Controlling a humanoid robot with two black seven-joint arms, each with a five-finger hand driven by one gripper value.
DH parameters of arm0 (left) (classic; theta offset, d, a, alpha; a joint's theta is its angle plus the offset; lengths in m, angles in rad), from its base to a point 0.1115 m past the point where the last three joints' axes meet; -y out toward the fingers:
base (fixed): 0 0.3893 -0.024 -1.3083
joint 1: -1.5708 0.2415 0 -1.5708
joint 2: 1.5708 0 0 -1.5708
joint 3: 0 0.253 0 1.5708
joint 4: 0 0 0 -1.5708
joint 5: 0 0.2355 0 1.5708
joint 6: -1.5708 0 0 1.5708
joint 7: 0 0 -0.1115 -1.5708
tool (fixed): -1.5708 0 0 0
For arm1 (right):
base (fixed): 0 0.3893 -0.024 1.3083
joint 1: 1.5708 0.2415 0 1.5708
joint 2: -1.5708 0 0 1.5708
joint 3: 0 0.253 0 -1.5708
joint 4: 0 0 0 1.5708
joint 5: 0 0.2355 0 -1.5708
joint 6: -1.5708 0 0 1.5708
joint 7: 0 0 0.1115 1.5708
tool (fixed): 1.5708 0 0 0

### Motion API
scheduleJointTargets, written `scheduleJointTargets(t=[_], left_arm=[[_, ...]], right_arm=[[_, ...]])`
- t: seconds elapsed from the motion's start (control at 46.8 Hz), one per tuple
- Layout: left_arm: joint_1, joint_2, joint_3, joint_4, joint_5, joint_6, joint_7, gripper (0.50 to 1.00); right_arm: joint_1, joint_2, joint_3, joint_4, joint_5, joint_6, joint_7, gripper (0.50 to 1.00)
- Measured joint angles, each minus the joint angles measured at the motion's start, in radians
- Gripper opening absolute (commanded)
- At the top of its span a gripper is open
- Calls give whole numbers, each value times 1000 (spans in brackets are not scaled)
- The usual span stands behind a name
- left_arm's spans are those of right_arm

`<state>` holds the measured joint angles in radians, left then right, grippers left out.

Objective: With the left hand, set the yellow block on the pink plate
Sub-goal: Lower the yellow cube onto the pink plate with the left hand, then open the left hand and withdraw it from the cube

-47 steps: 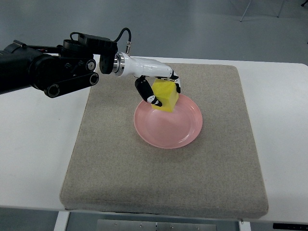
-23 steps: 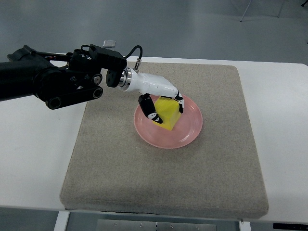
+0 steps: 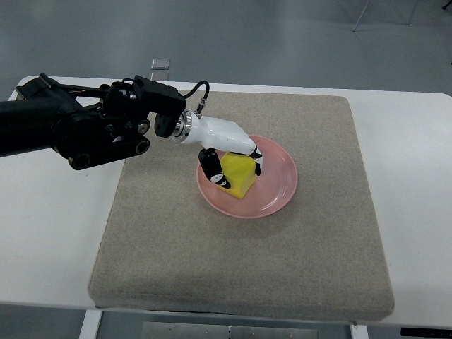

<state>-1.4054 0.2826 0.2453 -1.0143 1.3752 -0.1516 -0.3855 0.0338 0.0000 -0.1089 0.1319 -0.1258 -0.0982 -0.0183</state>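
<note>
- The white, smooth-shelled left hand (image 3: 227, 150) with black finger segments grasps the yellow cube-shaped block (image 3: 237, 177): the thumb presses the block's left face and the other fingers (image 3: 256, 162) curl over its top right edge.
- The yellow block sits tilted over the left part of the round, glossy pink plate (image 3: 277, 185), inside its rim; whether it touches the plate's surface cannot be told.
- The black, jointed left arm (image 3: 78, 126) enters from the left edge, a black cable looping above the wrist.
- The pink plate rests on a square, coarse-woven beige mat (image 3: 240, 261).
- The mat lies on a smooth white table (image 3: 49, 212).
</note>
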Motion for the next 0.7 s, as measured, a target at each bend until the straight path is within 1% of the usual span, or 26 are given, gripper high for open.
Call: scheduleJointTargets(t=[0.235, 0.32, 0.384, 0.406, 0.448, 0.491, 0.555, 0.64, 0.704], left_arm=[[3, -8, 1, 37, 4, 27, -1, 512], [1, -10, 1, 37, 4, 28, -1, 529], [1, -16, 2, 38, 4, 28, 0, 555], [1, -19, 2, 39, 4, 28, 0, 572], [1, -20, 2, 40, 4, 29, 0, 621], [1, -21, 2, 40, 4, 29, 0, 655], [6, -21, 2, 40, 1, 30, 0, 681], [12, -22, 1, 43, 1, 31, 0, 745], [15, -22, 1, 48, 0, 32, 0, 784]], right_arm=[[0, 0, 0, 0, 0, 0, 0, 924], [0, 0, 0, 0, 0, 0, 0, 924], [0, 0, 0, 0, 0, 0, 0, 924], [0, 0, 0, 0, 0, 0, 0, 924], [0, 0, 0, 0, 0, 0, 0, 924], [0, 0, 0, 0, 0, 0, 0, 924], [0, 0, 0, 0, 0, 0, 0, 924], [0, 0, 0, 0, 0, 0, 0, 924], [0, 0, 0, 0, 0, 0, 0, 924]])
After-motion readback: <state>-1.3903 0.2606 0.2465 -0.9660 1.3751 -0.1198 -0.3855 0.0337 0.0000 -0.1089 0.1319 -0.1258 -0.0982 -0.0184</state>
